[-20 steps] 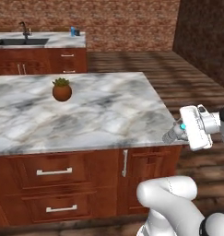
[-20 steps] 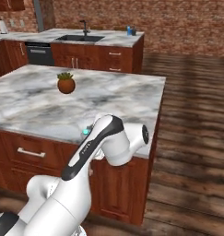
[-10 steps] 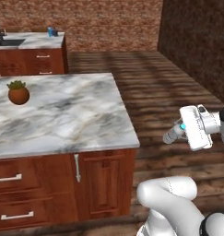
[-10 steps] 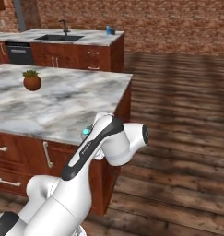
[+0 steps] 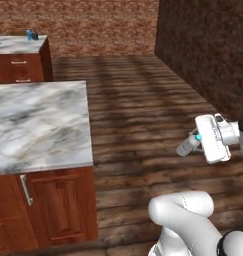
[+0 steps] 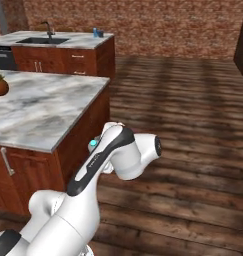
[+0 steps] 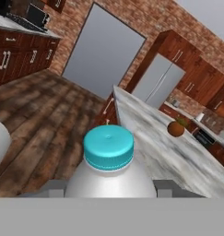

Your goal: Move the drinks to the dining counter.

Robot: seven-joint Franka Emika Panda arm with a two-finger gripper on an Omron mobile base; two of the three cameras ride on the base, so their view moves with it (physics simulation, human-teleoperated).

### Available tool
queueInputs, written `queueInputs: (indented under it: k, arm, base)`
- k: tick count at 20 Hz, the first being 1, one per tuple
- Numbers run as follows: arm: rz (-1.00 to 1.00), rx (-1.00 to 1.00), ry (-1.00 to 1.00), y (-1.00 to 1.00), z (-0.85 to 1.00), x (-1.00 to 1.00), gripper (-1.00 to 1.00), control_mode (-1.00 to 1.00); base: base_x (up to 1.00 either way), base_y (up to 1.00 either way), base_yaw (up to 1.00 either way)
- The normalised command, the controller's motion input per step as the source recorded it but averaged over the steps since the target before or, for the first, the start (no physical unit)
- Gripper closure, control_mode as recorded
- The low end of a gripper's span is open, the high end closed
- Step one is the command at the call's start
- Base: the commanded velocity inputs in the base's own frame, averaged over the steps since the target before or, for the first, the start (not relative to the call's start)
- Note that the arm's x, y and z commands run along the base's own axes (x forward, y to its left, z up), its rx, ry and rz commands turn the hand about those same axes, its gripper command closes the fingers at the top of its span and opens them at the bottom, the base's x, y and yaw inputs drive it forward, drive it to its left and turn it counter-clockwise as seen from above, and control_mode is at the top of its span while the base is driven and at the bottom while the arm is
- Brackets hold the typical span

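Hand view: my pincer (image 7: 109, 191) pinches the clear water bottle (image 7: 109, 177), teal cap up. The base has swung right, sliding the island (image 5: 40, 125) aside; bare wooden floor lies ahead.

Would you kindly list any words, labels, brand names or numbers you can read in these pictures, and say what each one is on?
None can be read.
The clear plastic bottle with the turquoise cap in the gripper shows no label.
The small blue drinks on the far marble sink counter are too small to read.
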Motion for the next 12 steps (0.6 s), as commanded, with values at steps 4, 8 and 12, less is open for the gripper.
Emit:
queueInputs:
  k: [4,8,12]
  arm:
    - [0.00,0.00,0.00,0.00,0.00,0.00,1.00,1.00]
    - [0.00,0.00,0.00,0.00,0.00,0.00,1.00,1.00]
    - [0.00,0.00,0.00,0.00,0.00,0.00,1.00,1.00]
  base:
    - [0.31,-0.59,-0.03]
    - [0.57,-0.44,0.00]
    - [0.77,-0.40,0.00]
